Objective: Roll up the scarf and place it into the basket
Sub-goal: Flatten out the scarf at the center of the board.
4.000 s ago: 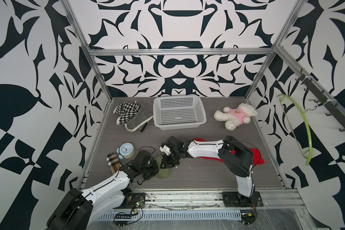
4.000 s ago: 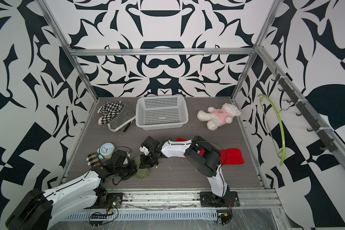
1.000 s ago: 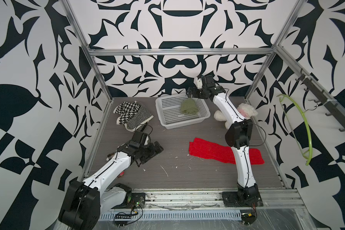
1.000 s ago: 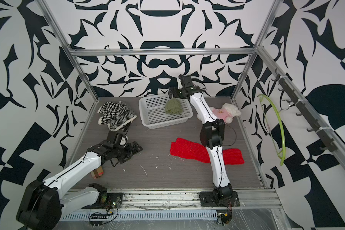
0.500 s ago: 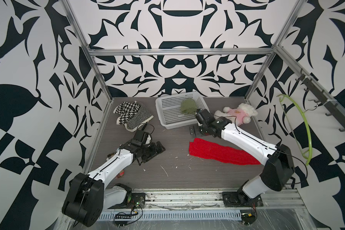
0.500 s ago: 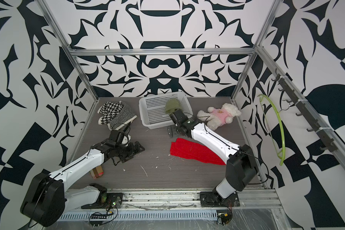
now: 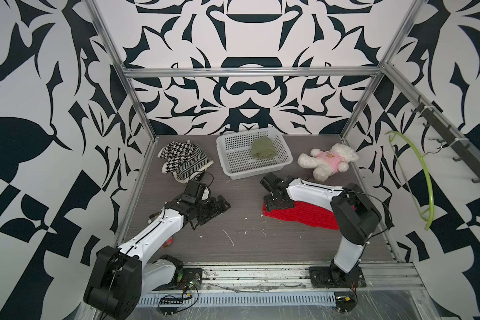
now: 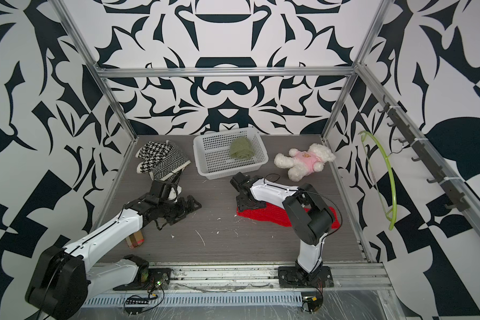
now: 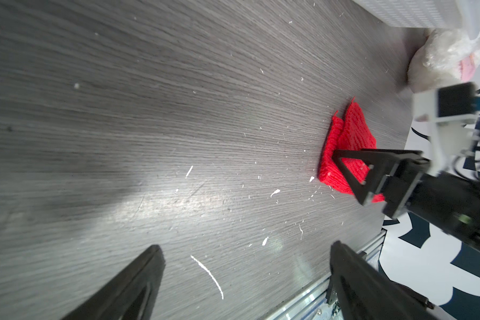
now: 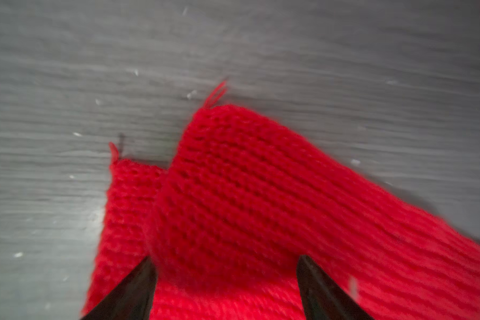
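Right gripper [image 10: 225, 257], jaws parted, straddles the folded end of the red knit scarf [image 7: 302, 214]; pinch both layers squarely before rolling. Left gripper [image 9: 245, 245] gapes empty

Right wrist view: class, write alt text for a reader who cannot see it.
A red knitted scarf lies on the grey wood-grain table, its end doubled over itself. The right gripper has two black fingertips standing apart, straddling the fold.

My left arm [image 7: 155, 230] and right arm [image 7: 311, 192] wear white shells dotted with small dark screws, joined by bulky black joints. Thin black cables [image 7: 378, 199] loop past them. My fingers [image 9: 385, 155] are black, hollowed triangular frames.
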Robot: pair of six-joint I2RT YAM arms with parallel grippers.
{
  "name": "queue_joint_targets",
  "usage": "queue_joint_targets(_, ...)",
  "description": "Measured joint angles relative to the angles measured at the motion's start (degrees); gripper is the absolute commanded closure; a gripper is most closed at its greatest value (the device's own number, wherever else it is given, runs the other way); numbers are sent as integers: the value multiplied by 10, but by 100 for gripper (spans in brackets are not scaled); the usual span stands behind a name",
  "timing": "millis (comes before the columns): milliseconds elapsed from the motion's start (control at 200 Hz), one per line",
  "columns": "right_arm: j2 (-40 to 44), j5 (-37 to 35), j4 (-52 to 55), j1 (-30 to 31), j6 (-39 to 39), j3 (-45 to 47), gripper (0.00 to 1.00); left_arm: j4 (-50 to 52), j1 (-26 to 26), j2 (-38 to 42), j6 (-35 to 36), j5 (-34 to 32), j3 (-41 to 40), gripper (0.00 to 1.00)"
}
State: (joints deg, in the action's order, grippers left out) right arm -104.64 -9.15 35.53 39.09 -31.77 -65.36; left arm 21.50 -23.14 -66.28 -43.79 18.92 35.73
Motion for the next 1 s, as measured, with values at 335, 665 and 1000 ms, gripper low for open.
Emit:
queue_joint_targets(335, -58, 49, -38, 119, -9, -70, 55, 45, 41, -2, 33, -42, 74, 1)
queue_joint_targets(665, -77, 74, -12, 156, -3, -113, 47, 65, 69, -10, 62, -46, 115, 1)
queue_joint_targets(1000, -89, 68, 20, 153, 31, -158, 62, 70, 69, 21, 45, -32, 47, 1)
